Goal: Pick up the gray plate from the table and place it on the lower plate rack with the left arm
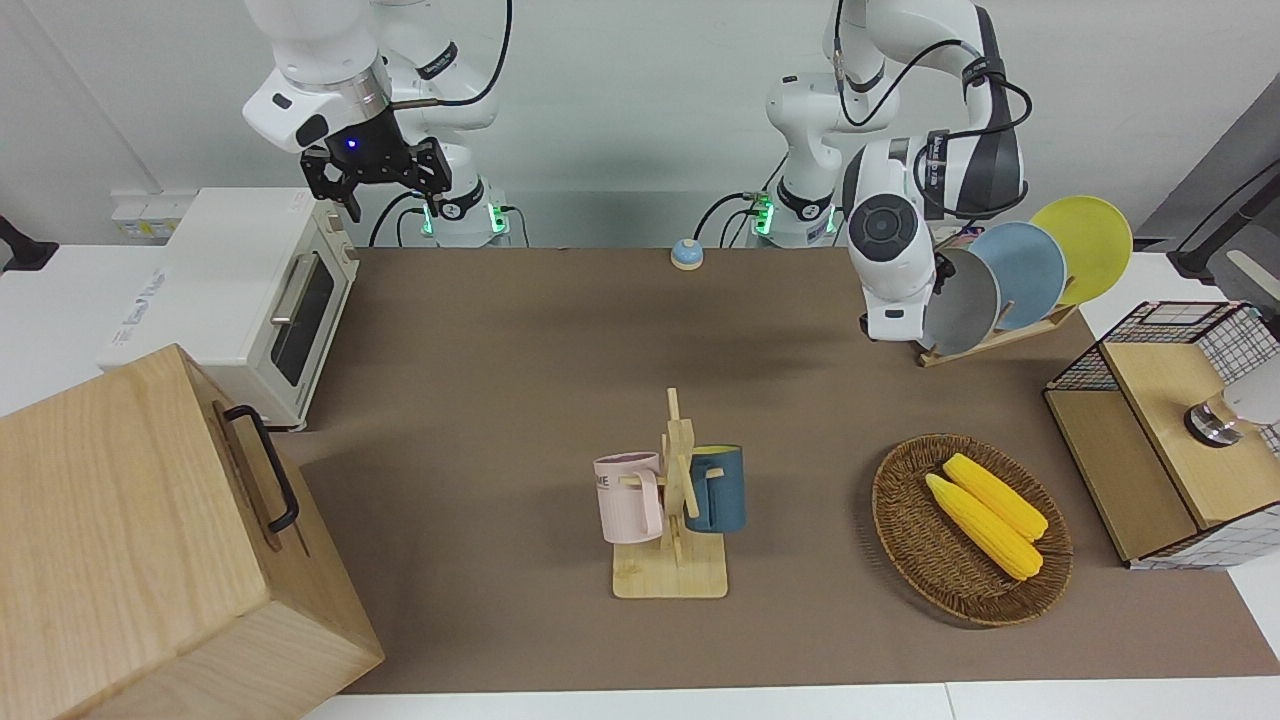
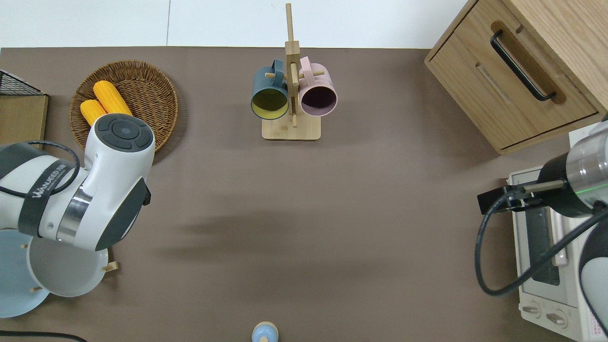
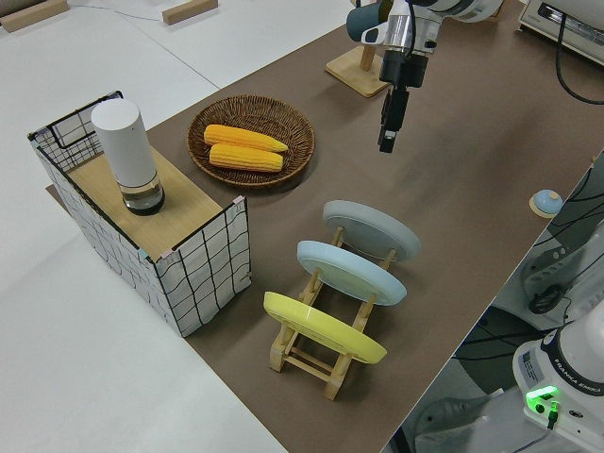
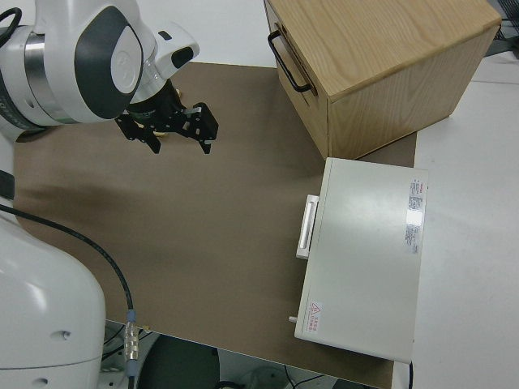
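1. On the plate rack (image 3: pixel 326 354), toward the left arm's end of the desk (image 1: pixel 560 330), the gray plate (image 3: pixel 372 232) already leans in a slot, beside the blue plate (image 3: pixel 351 272) and the yellow plate (image 3: pixel 324 327).
2. The left gripper (image 3: pixel 388 142) hangs in the air, apart from the gray plate, holding nothing; its fingers are released.
3. The placing looks done; judging by this, only pulling the left arm clear is left.
4. The right gripper (image 4: pixel 169 134) is parked, its fingers spread and empty.
5. Mugs on a wooden stand (image 1: pixel 672 560) and a wicker basket (image 1: pixel 905 540) with corn cobs (image 1: pixel 985 520) stand untouched.
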`<state>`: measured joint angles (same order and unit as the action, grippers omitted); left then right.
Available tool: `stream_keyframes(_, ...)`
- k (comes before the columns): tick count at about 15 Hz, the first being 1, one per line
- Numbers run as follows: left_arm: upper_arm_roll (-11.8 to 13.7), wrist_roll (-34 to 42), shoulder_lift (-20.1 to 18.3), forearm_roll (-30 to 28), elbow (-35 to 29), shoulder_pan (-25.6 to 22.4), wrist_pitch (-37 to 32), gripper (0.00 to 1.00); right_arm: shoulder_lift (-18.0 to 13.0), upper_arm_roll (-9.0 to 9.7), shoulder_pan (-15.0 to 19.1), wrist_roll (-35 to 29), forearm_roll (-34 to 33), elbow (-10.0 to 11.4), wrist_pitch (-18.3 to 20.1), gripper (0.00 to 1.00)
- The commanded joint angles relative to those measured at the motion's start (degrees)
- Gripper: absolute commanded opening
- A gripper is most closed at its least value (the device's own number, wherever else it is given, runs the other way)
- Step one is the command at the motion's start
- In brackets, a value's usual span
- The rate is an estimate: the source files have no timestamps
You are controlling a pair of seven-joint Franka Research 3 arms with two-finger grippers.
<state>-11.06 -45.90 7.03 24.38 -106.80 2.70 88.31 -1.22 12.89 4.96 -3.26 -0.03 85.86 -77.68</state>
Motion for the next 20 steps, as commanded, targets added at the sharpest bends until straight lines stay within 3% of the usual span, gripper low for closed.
stream_keyframes(1, 1.21, 6.16, -2.37, -12.57, 5.80, -0.68, 1.50, 0.99, -0.27, 0.38, 0.76, 0.19, 0.20, -0.35, 0.87, 0.990)
stream_keyframes(3, 1.30, 11.42, -2.81, -17.16, 8.44, -0.85, 2.13, 0.99, -0.27, 0.38, 0.85, 0.19, 0.20, -0.35, 0.87, 0.990)
stream_keyframes(7, 1.48, 18.82, -4.57, -19.19, 10.91, -0.85, 1.77, 0.99, -0.27, 0.38, 0.76, 0.19, 0.20, -0.35, 0.87, 0.990)
stream_keyframes(11, 3.32, 20.24, -5.01, -24.20, 13.99, -0.68, 2.30, 1.00, -0.27, 0.38, 0.76, 0.19, 0.20, -0.35, 0.87, 0.990)
stream_keyframes(14, 3.67, 21.38, -5.71, -24.56, 15.04, -0.76, 2.22, 1.00, -0.27, 0.38, 0.76, 0.19, 0.20, -0.35, 0.87, 0.987)
stream_keyframes(17, 5.86, 32.42, -6.76, -26.84, 16.53, -0.94, 0.29, 1.00, -0.27, 0.38, 0.84, 0.19, 0.20, -0.35, 0.87, 0.990)
stream_keyframes(20, 6.93, 36.14, -7.12, -26.49, 18.28, -0.85, -2.26, 1.00, -0.27, 0.38, 0.85, 0.19, 0.20, -0.35, 0.87, 0.987)
